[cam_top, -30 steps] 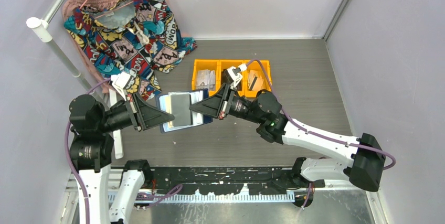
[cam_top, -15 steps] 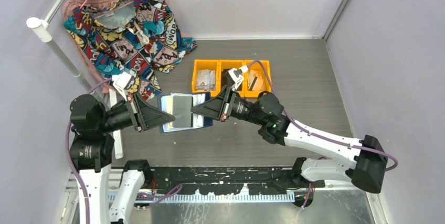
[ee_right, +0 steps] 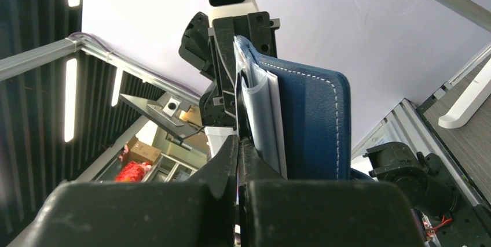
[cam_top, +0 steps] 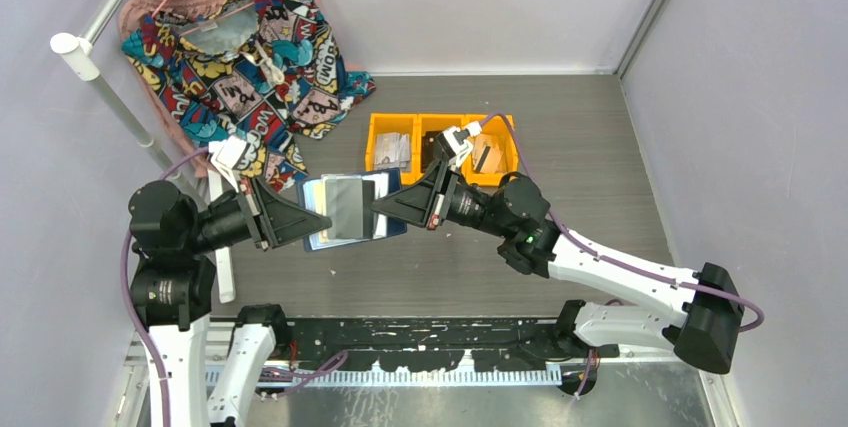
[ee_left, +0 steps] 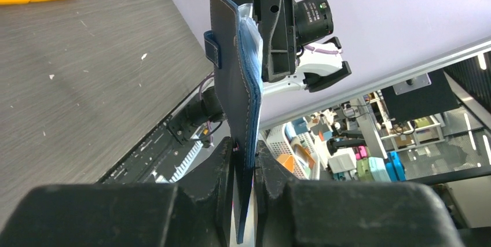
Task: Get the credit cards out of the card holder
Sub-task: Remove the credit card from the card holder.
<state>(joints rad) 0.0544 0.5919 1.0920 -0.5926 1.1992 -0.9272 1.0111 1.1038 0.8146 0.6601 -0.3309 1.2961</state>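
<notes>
The navy-blue card holder point(cam_top: 312, 192) hangs open above the table, its lighter blue pocketed inside facing up. My left gripper point(cam_top: 322, 222) is shut on its left edge; in the left wrist view the card holder point(ee_left: 234, 73) stands edge-on, clamped in that gripper point(ee_left: 246, 163). A dark grey credit card point(cam_top: 348, 209) lies across the open pockets. My right gripper point(cam_top: 378, 209) is shut on the card's right end. In the right wrist view this gripper point(ee_right: 238, 146) pinches a thin card edge point(ee_right: 237, 85) beside more pale cards point(ee_right: 263, 114) in the card holder point(ee_right: 312, 120).
A row of yellow bins point(cam_top: 420, 119) with black and papery items stands just behind the card holder. A colourful patterned cloth point(cam_top: 240, 57) hangs on a white rail point(cam_top: 110, 97) at the back left. A white bar point(cam_top: 222, 247) lies by the left arm.
My right gripper has shifted slightly right, and the grey card has slid a little right with it. The left gripper and the card holder have stayed put.
</notes>
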